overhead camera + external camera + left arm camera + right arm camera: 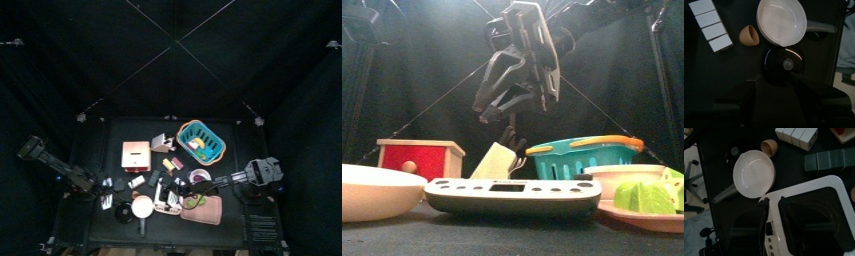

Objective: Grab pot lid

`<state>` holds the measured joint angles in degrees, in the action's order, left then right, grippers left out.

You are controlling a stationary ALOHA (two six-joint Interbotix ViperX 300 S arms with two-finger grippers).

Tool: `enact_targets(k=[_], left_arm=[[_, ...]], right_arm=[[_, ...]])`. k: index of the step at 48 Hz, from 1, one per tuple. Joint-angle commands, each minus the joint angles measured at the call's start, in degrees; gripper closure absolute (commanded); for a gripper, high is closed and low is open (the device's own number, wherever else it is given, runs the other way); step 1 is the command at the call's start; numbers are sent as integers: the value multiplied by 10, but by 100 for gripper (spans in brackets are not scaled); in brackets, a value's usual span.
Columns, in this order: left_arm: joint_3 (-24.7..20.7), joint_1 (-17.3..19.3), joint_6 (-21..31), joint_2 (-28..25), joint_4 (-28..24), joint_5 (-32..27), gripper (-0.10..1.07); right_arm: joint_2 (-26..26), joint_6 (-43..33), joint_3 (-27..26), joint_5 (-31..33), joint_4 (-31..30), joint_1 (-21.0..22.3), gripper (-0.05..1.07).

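Observation:
The pot lid [785, 64] is black and round with a small grey knob. In the left wrist view it lies flat on the table, beside a white pan [781, 21]. My left gripper [784, 92] hangs above it with its jaws open, one on each side, and touches nothing. In the top view the left gripper [110, 195] is at the table's front left. My right gripper [201, 185] is over a white scale [834, 185] with a black platform. The lid's knob [734, 150] shows beyond the pan [754, 173] in the right wrist view.
A tan cup [747, 35] and white blocks [714, 25] lie near the lid. The front view shows a red box [420, 158], a teal basket [583, 155], the scale [513, 197] and a black arm [516, 70] hanging behind it. Dark blocks [827, 160] lie beside the scale.

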<state>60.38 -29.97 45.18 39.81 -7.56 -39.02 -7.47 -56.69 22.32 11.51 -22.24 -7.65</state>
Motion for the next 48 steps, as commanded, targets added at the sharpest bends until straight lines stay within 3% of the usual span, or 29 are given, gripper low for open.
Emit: enact_targets(k=[1, 19, 30, 48], left_arm=[[-12, -4, 1, -12, 4, 14, 11], [-35, -49, 7, -130, 14, 50, 11], [-69, -80, 15, -216, -4, 64, 11], [-98, -84, 34, -312, -37, 64, 11]], right_arm=[[39, 2, 2, 2, -3, 8, 34], [76, -2, 70, 2, 5, 11, 34], [86, -3, 83, -1, 10, 12, 34], [77, -3, 84, -4, 13, 11, 34]])
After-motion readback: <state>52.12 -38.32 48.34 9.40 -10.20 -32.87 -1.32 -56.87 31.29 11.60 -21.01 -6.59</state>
